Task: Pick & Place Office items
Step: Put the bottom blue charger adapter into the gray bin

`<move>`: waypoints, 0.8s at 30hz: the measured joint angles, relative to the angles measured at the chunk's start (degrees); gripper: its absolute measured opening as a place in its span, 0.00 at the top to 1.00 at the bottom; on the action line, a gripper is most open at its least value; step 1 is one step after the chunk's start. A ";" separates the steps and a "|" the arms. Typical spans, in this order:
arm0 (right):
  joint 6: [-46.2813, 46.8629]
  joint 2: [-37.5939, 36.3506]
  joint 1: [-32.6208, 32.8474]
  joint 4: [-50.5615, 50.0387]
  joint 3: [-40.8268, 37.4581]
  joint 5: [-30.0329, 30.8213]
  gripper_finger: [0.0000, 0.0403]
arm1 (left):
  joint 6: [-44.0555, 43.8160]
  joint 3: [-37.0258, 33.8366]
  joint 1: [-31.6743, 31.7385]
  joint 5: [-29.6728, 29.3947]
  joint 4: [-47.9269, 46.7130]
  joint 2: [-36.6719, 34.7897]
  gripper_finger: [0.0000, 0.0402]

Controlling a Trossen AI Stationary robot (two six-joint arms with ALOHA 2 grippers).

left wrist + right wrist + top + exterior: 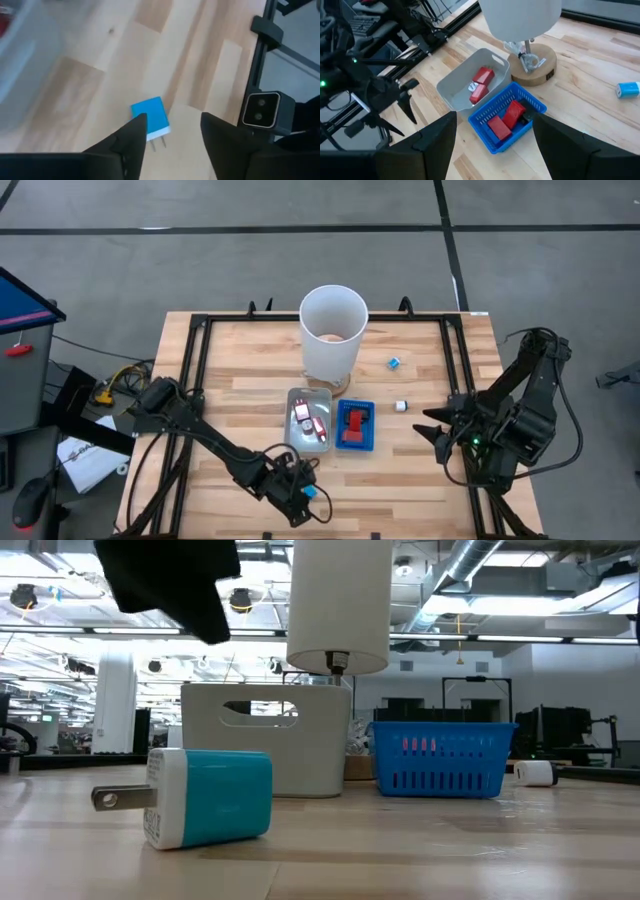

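Note:
A small blue-and-white plug block (205, 798) lies on its side on the wood near the table's front edge, its prongs level. In the left wrist view the block (150, 116) shows just beyond one fingertip. My left gripper (174, 120) hovers above it, open and holding nothing; in the low view the left gripper (170, 585) hangs well clear of the block. My right gripper (495, 119) waits open above the table's right side (432, 432). Red pieces lie in the grey tray (296, 398) and the blue tray (368, 442).
The lamp with a tall white shade (333, 330) stands on a round wooden base behind the trays. A tiny blue piece (395, 362) and a white piece (401, 406) lie loose on the right half of the table. A black frame rail (260, 60) runs along the table's edge.

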 joint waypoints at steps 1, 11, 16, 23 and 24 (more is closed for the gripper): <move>0.50 0.00 0.00 -0.27 0.00 0.02 0.37 | 0.38 0.51 0.00 0.50 0.55 0.57 0.57; 1.00 0.00 0.00 -0.95 0.00 0.17 0.37 | 1.73 2.08 0.71 2.01 1.90 4.91 0.60; 0.74 0.00 0.52 -0.91 0.00 0.17 0.37 | -1.14 2.06 1.66 2.13 2.36 6.83 0.51; 0.98 0.00 1.86 -0.83 0.00 0.15 0.37 | -7.46 1.33 1.55 0.73 1.25 7.42 0.38; 0.98 0.00 2.03 -0.82 0.00 0.15 0.37 | -8.16 1.17 1.40 0.87 0.70 7.48 0.37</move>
